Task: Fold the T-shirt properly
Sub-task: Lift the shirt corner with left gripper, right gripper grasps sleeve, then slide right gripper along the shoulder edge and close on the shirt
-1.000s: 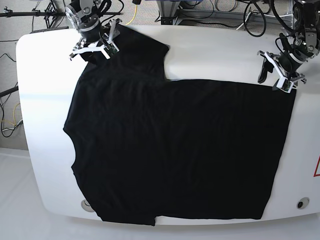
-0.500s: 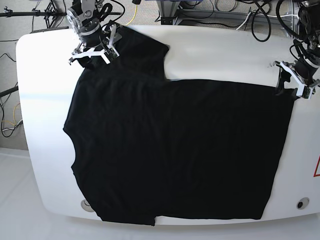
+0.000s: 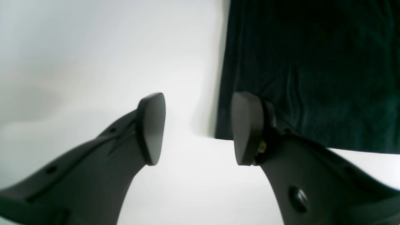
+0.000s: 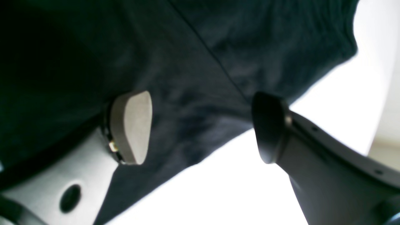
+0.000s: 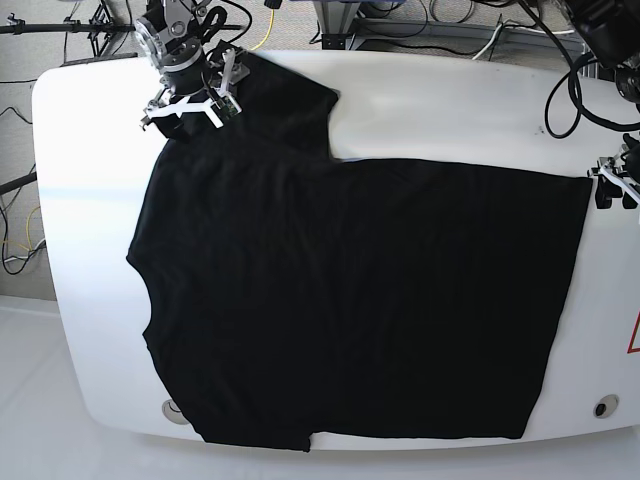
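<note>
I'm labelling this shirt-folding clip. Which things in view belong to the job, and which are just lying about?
Belongs to the job:
- plain black short-sleeved T-shirt, spread flat
- right gripper, open over the sleeve
- left gripper, open beside the shirt's corner
- white table, the work surface

Just lying about:
- cables behind the table

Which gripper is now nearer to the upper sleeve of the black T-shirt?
The right one. The right gripper hangs open directly over the upper sleeve of the soft black T-shirt. The left gripper stands open across the white table, just beyond the shirt's hem corner.
</note>
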Robot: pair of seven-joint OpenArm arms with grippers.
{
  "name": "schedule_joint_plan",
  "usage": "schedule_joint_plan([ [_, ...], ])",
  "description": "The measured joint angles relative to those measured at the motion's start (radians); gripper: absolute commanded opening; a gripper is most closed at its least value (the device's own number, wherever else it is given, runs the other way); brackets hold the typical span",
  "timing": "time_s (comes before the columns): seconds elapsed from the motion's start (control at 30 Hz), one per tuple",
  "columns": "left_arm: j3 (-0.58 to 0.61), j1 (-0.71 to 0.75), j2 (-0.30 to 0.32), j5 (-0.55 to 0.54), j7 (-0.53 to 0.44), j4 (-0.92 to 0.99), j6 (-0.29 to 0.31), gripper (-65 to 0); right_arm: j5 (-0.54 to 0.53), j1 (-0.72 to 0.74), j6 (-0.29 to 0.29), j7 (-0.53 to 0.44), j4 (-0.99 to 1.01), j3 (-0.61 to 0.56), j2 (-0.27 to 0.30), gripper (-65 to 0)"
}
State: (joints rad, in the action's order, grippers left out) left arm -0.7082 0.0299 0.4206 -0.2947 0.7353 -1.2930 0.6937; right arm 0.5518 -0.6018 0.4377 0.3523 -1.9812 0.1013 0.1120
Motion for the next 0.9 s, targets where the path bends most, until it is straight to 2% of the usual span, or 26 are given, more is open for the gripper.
schedule_joint_plan([
  [0.47, 0.072, -0.039, 0.001, 0.002, 0.020, 0.150, 0.003, -33.7, 0.002, 0.000, -0.003, 0.000, 0.000, 0.002, 0.004, -16.8],
  [0.6, 0.093, -0.050, 0.004, -0.009, 0.002, 0.180, 0.003, -33.7, 0.002, 0.000, 0.010, 0.001, 0.000, 0.003, 0.005, -16.8],
  [0.77, 0.116, -0.066, 0.012, -0.017, -0.011, 0.208, 0.003, -33.7, 0.002, 0.000, 0.054, 0.000, 0.000, 0.002, 0.001, -16.8],
  [0.9, 0.127, -0.077, 0.015, -0.023, -0.027, 0.233, 0.003, -33.7, 0.003, 0.001, 0.053, 0.001, 0.000, 0.003, 0.002, -16.8],
])
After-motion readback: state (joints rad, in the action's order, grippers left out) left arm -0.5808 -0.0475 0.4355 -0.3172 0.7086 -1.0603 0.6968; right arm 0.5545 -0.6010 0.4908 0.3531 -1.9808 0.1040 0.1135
